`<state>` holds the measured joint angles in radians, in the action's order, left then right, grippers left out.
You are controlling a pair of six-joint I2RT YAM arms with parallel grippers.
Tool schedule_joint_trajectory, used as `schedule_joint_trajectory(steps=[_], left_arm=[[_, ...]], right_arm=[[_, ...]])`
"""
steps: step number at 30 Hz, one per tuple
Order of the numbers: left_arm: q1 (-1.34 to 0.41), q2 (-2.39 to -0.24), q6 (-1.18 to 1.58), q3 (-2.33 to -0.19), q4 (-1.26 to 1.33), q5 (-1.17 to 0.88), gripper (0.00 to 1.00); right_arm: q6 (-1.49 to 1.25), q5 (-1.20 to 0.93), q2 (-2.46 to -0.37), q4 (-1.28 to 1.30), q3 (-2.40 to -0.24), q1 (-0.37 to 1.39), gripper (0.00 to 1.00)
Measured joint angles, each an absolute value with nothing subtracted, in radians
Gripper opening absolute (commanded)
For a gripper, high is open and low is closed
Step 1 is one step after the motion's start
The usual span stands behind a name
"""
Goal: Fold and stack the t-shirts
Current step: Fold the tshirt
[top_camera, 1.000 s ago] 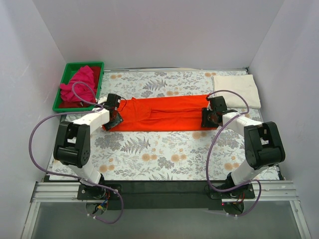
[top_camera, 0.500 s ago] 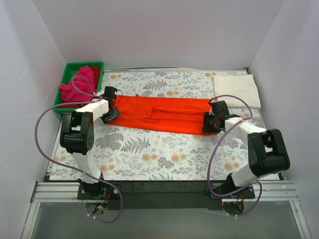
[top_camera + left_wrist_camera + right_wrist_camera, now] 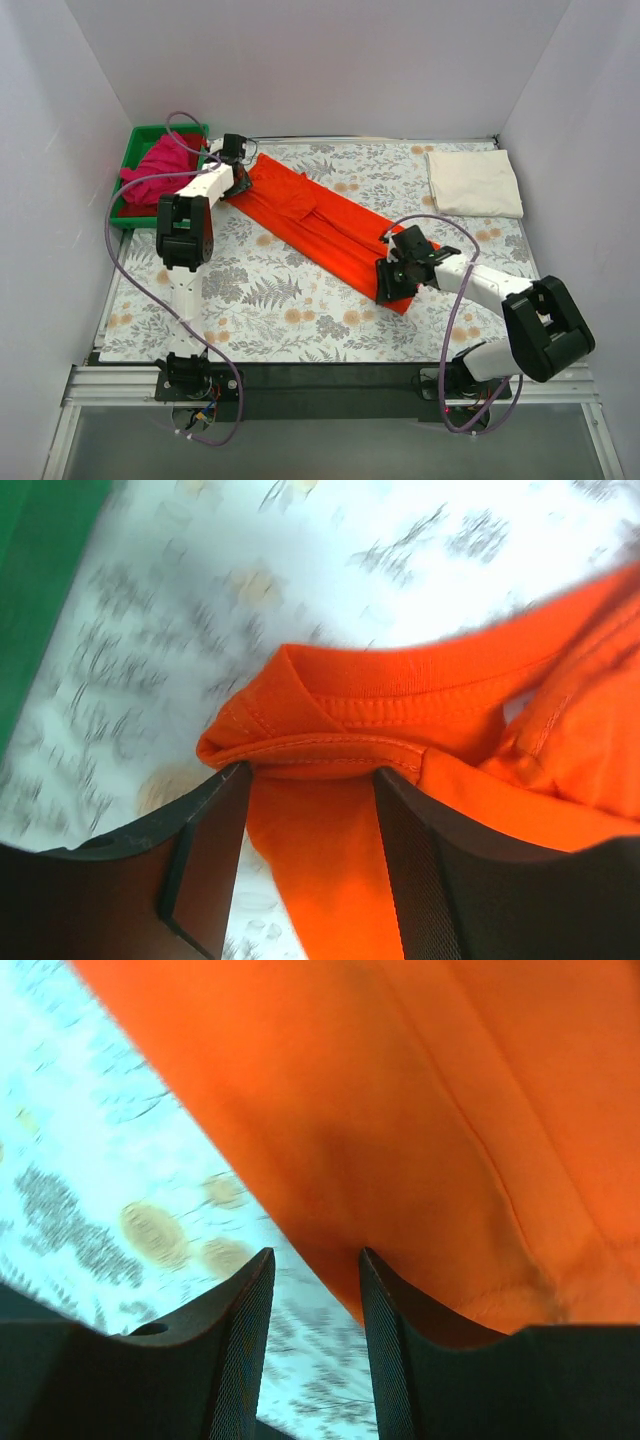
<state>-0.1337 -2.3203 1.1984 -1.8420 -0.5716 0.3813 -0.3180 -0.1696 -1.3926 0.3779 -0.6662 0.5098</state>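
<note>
Orange-red t-shirt (image 3: 330, 225) now swung diagonal; left pincer (image 3: 245, 166) farther back, right pincer (image 3: 388, 283) nearer

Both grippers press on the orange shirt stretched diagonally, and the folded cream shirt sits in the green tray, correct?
Not the tray. The top external view shows the folded cream shirt on the floral cloth at the far right; the green tray holds the magenta shirt. The left gripper and right gripper do press on the orange shirt stretched diagonally.
</note>
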Motion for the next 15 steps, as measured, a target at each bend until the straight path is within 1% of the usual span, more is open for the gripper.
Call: schedule_joint_trajectory(steps=[6,10,15], left_arm=[[-0.132,-2.464,1.128,-2.065,-0.572,0.39,0.52],[-0.132,-2.503,1.08,-2.123,-0.55,0.382,0.55],[-0.129,-2.515,1.04,-2.128,-0.487,0.356,0.66]], right_arm=[[-0.327,-0.241,-1.487,0.424,-0.765,0.778,0.4],[-0.322,-0.266,-1.596,0.476,-0.877,0.905,0.4],[-0.295,-0.271,-1.707,0.562,-1.012,0.986,0.41]])
